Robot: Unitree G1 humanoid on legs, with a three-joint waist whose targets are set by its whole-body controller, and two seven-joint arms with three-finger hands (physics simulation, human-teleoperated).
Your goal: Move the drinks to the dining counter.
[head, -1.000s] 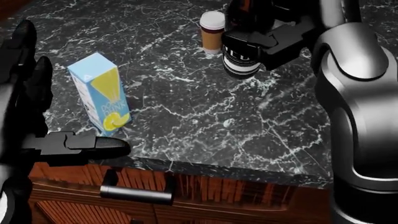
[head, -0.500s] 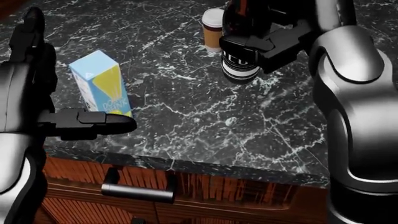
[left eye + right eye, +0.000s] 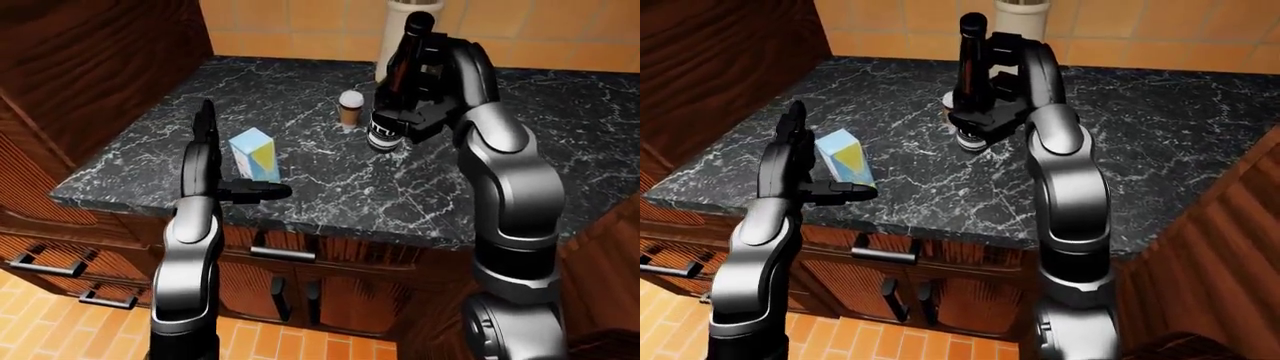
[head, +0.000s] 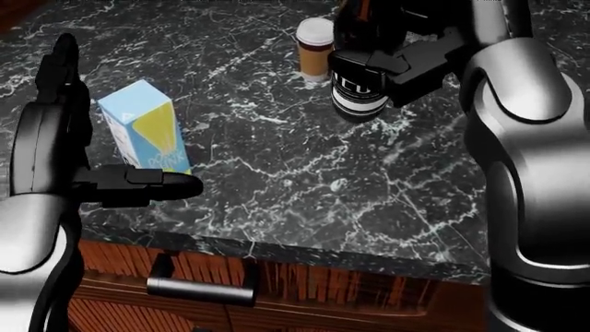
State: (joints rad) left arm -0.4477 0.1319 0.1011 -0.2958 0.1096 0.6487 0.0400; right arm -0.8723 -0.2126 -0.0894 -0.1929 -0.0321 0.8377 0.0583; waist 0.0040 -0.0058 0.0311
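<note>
The left hand (image 4: 102,149) stands open about the blue juice carton (image 4: 147,135), upright near the black marble tabletop (image 4: 304,187) edge. A paper coffee cup (image 4: 315,47) stands farther up. The right hand (image 4: 396,59) grips a dark bottle (image 3: 400,90), lifted and upright.

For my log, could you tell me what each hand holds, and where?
Right hand grips the bottle round its lower body; left hand holds nothing, open beside the carton.
</note>
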